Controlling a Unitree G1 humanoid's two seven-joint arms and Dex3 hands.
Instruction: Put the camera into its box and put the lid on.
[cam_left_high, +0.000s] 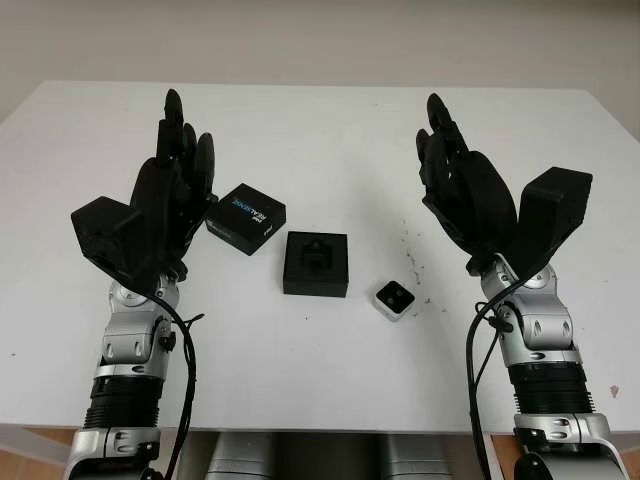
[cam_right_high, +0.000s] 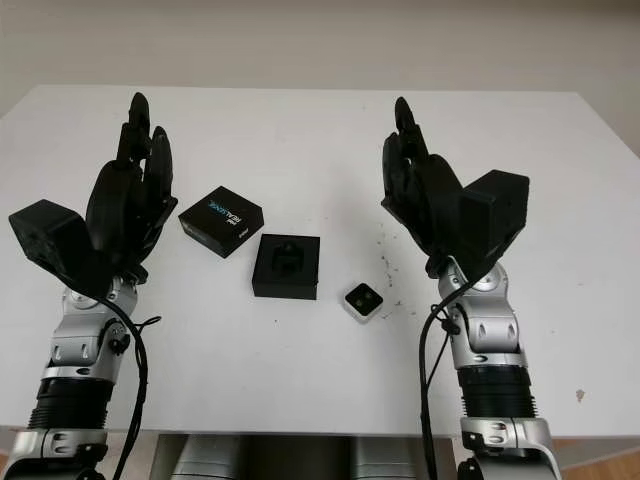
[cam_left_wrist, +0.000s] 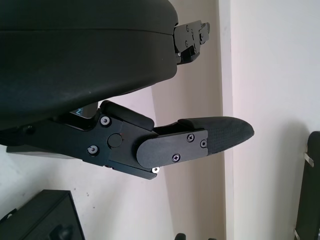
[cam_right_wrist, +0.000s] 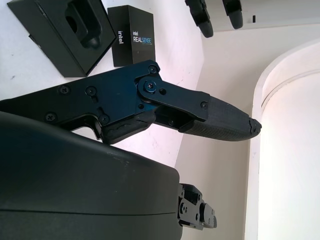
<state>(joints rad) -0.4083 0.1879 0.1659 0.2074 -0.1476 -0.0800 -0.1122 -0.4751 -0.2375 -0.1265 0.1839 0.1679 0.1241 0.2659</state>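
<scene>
From the head camera, a white counter (cam_left_high: 330, 130) carries three things near its middle: the open black box (cam_left_high: 316, 263) with its moulded insert facing up, the black lid (cam_left_high: 246, 218) printed with RealSense lettering just beside it toward the left edge, and the small silver camera (cam_left_high: 394, 299) lying on the counter just beside the box toward the right and near edges, lens side up, touching neither. The left hand (cam_left_high: 172, 190) is raised above the counter by the lid, open and holding nothing; the right hand (cam_left_high: 462, 185) is raised toward the right edge, also open and empty. In the left wrist view a finger (cam_left_wrist: 215, 135) reaches out straight, with a corner of the box (cam_left_wrist: 45, 217) beyond it. In the right wrist view, the fingers (cam_right_wrist: 220, 117) extend straight, with the box (cam_right_wrist: 65, 30) and lid (cam_right_wrist: 132, 35) side by side on the counter.
</scene>
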